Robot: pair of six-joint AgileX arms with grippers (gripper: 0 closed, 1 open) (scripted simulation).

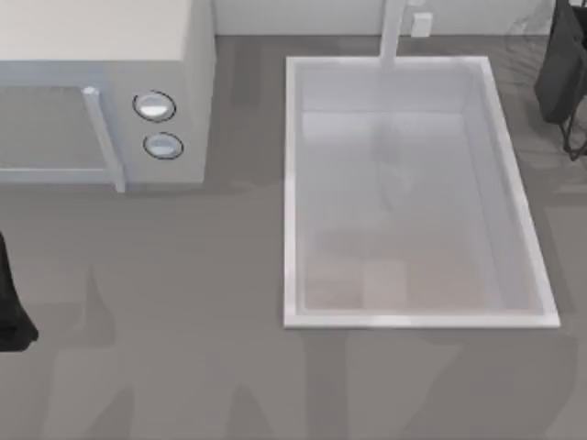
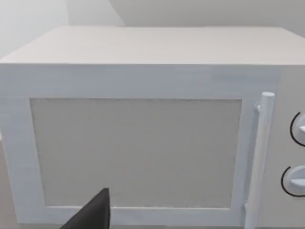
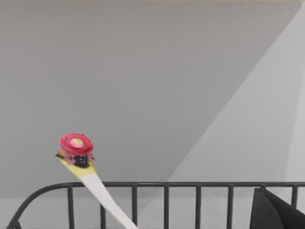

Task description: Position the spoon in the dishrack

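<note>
right arm (image 1: 561, 69) at top view's far right edge, beyond sink (image 1: 292, 183) corner. right wrist view: spoon (image 3: 90, 179) tilted, red head up, cream handle running down across dishrack (image 3: 167, 184) top rail; head above rail, handle crossing wire rods. dark finger tip (image 3: 274, 210) near rack, well apart from spoon. can't tell if right jaws spread or pinching handle. left arm (image 1: 11, 307) parked at left edge, facing microwave (image 2: 143, 133); its jaws' state can't tell. right arm nearer spoon.
</note>
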